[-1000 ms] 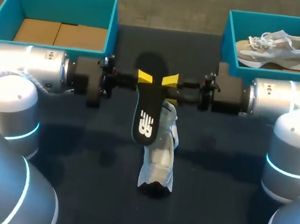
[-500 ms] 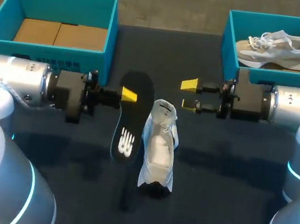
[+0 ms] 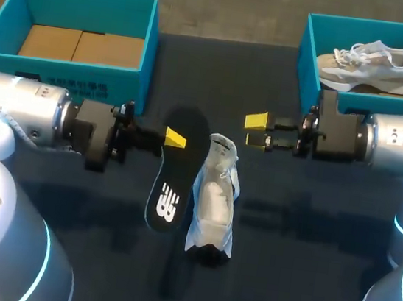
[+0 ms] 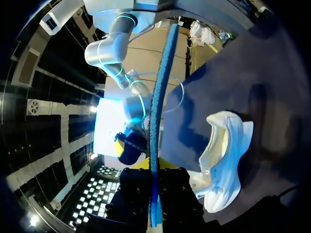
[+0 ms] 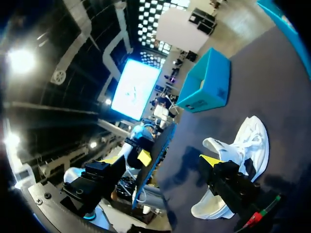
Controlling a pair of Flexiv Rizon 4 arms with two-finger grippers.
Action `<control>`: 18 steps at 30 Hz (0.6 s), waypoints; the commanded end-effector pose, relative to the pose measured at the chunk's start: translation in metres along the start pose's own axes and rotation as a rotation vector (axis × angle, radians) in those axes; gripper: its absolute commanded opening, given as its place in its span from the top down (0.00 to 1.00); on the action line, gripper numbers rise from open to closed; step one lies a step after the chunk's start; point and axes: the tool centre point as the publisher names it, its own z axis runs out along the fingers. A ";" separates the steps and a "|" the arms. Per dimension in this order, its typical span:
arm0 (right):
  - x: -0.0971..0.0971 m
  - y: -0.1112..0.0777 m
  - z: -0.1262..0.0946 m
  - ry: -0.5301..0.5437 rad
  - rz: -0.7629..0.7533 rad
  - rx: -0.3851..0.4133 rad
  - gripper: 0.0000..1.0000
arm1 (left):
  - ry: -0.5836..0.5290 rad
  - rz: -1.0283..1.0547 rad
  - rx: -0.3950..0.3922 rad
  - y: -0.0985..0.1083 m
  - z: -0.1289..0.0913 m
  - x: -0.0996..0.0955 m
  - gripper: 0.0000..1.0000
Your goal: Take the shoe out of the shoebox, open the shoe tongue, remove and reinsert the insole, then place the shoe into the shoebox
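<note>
A white shoe [image 3: 214, 204] lies on the dark table, heel toward the front edge. My left gripper [image 3: 175, 139] is shut on the upper end of the black insole [image 3: 169, 187], which hangs just left of the shoe. In the left wrist view the insole [image 4: 158, 102] shows edge-on as a blue strip clamped between the fingers, with the shoe [image 4: 224, 154] beside it. My right gripper [image 3: 258, 130] stands open and holds nothing, up and to the right of the shoe. From the right wrist the gripper [image 5: 160, 170] faces the insole [image 5: 154, 154] and the shoe [image 5: 240, 153].
A teal box [image 3: 144, 20] with a bare cardboard floor stands at the back left. Another teal box [image 3: 308, 46] at the back right holds a grey and white shoe [image 3: 369, 63]. Both arm bases fill the front corners.
My right gripper let go of the insole, opened wide and drew back to the right. My left gripper carried the insole down and to the left, beside the shoe.
</note>
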 end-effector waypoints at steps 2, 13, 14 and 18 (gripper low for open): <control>0.000 -0.005 -0.015 -0.021 -0.156 0.088 0.00 | 0.013 -0.042 0.044 -0.001 -0.001 0.000 1.00; -0.028 -0.026 -0.044 -0.224 -0.333 0.169 0.00 | 0.025 -0.212 0.107 -0.031 -0.014 0.008 1.00; -0.031 -0.028 -0.046 -0.215 -0.339 0.190 0.00 | 0.024 -0.226 0.110 -0.035 -0.014 0.009 1.00; -0.035 -0.031 -0.047 -0.217 -0.329 0.209 0.00 | 0.098 -0.202 0.172 -0.048 -0.016 0.013 1.00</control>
